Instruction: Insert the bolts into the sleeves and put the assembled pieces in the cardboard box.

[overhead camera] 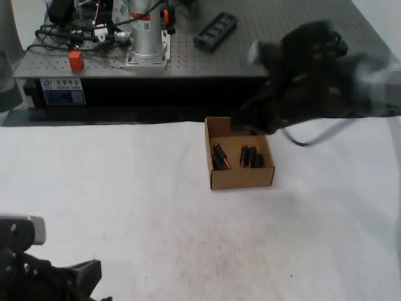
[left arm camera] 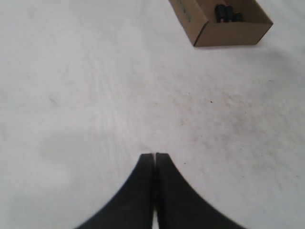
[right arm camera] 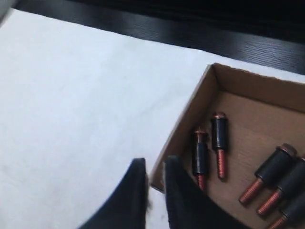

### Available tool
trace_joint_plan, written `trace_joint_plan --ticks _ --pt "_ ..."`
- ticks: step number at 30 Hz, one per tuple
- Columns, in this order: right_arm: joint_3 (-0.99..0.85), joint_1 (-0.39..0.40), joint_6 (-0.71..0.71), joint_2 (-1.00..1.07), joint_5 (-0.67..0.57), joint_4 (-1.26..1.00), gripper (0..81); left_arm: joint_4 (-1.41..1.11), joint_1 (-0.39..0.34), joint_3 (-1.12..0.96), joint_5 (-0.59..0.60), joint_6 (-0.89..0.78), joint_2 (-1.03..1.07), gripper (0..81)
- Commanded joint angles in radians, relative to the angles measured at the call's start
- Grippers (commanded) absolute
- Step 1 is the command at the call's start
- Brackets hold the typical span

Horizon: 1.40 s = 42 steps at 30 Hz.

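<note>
The cardboard box [overhead camera: 241, 179] stands open near the back edge of the white cloth. Inside lie several assembled pieces [overhead camera: 219, 157], black sleeves on copper bolts [right arm camera: 219, 138]. My right gripper [right arm camera: 155, 169] hovers over the box's near-left corner [right arm camera: 164, 183]; its fingers are almost together, leaving a narrow gap with nothing in it. In the high view the right arm [overhead camera: 301, 81] is a dark blur above the box's far right. My left gripper [left arm camera: 155, 155] is shut and empty, low over bare cloth at the front left, with the box [left arm camera: 228, 33] well ahead of it.
Behind the cloth runs a perforated metal bench with a metal post [overhead camera: 147, 37], an orange block [overhead camera: 76, 59], a black tray [overhead camera: 215, 30] and cables. White cloth [overhead camera: 125, 200] stretches to both sides and in front of the box.
</note>
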Motion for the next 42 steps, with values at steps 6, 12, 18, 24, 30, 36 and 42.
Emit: trace_joint_plan --ticks 6,12,18,24,30,36,42 --pt "0.513 -0.004 -0.015 -0.509 0.061 -0.121 0.8 0.101 -0.001 -0.003 -0.050 -0.016 -0.101 0.7" --pt "0.779 -0.001 -0.012 -0.758 0.050 -0.121 0.8 0.106 -0.001 -0.003 -0.050 -0.030 -0.128 0.7" --pt "0.921 -0.001 -0.008 -0.872 0.050 -0.121 0.8 0.106 -0.001 -0.003 -0.048 -0.030 -0.128 0.7" --pt "0.988 -0.001 -0.008 -0.885 0.050 -0.121 0.8 0.106 -0.001 -0.003 -0.048 -0.030 -0.128 0.7" --pt "1.043 -0.001 -0.008 -0.885 0.050 -0.121 0.8 0.106 -0.001 -0.003 -0.048 -0.030 -0.128 0.7" --pt "1.082 -0.001 -0.008 -0.885 0.050 -0.121 0.8 0.106 -0.001 -0.003 -0.048 -0.030 -0.128 0.7" --pt "1.089 -0.001 0.009 -0.930 0.050 -0.121 0.8 0.106 -0.001 0.001 -0.049 -0.030 -0.133 0.7"
